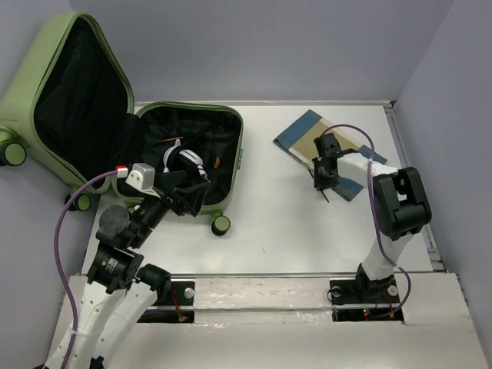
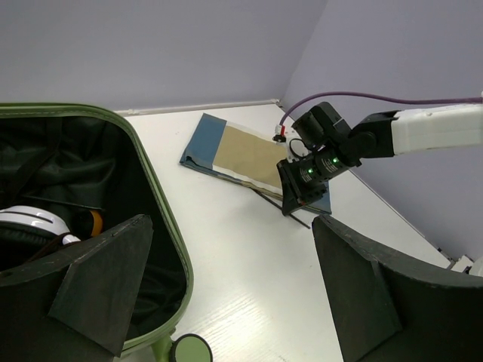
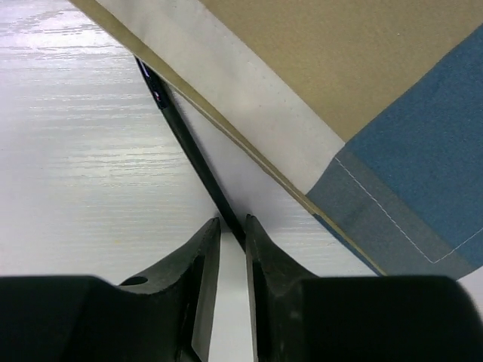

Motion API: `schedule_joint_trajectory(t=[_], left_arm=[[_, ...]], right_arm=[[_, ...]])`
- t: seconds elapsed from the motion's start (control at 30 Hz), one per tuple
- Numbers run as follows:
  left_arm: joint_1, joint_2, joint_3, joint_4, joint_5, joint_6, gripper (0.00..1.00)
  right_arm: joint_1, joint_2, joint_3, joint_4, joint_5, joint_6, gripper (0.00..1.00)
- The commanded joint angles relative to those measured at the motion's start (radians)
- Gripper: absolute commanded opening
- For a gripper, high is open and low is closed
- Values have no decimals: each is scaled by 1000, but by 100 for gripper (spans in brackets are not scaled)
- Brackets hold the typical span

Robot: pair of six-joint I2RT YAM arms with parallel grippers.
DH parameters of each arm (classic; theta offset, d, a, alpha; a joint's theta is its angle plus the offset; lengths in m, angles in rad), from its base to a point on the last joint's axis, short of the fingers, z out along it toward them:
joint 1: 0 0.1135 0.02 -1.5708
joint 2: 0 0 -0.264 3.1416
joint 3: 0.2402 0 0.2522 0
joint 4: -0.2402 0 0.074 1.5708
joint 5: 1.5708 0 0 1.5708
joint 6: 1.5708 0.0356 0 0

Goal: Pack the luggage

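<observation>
Left tool [image 2: 234, 290] wide apart, right tool [image 3: 232, 245] barely apart astride a pen [image 3: 189, 151]; rigid wheeled luggage [image 1: 241, 150] is best taken at its rim.

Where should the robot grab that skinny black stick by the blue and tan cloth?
The thin black stick lies flat on the white table, far end by the folded blue-and-tan cloth. Pinch its middle from above, a jaw each side.

The luggage [image 1: 240, 157] is a light olive-green hard-shell case, sitting wide open at the left of the table [image 1: 292, 223]. Base is flat, lid tilts up and back to the left, black lining showing, small wheels poking out.
</observation>
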Motion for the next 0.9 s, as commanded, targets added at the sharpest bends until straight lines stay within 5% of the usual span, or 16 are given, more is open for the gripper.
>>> schedule_joint_trajectory(t=[0.0,0.07,0.5,0.77,0.87], left_arm=[[1,-5,42,27,-2,12,99],[3,-3,42,26,-2,12,99],[9,3,42,27,4,11,99],[15,5,42,27,-4,8,99],[20,6,41,26,-13,6,99]], right_arm=[[27,53,11,2,-51,-3,17],[36,56,9,13,-76,-3,7],[194,-225,-15,100,-251,57,7],[367,-100,349,207,-432,152,7],[403,78,686,239,-472,239,7]])
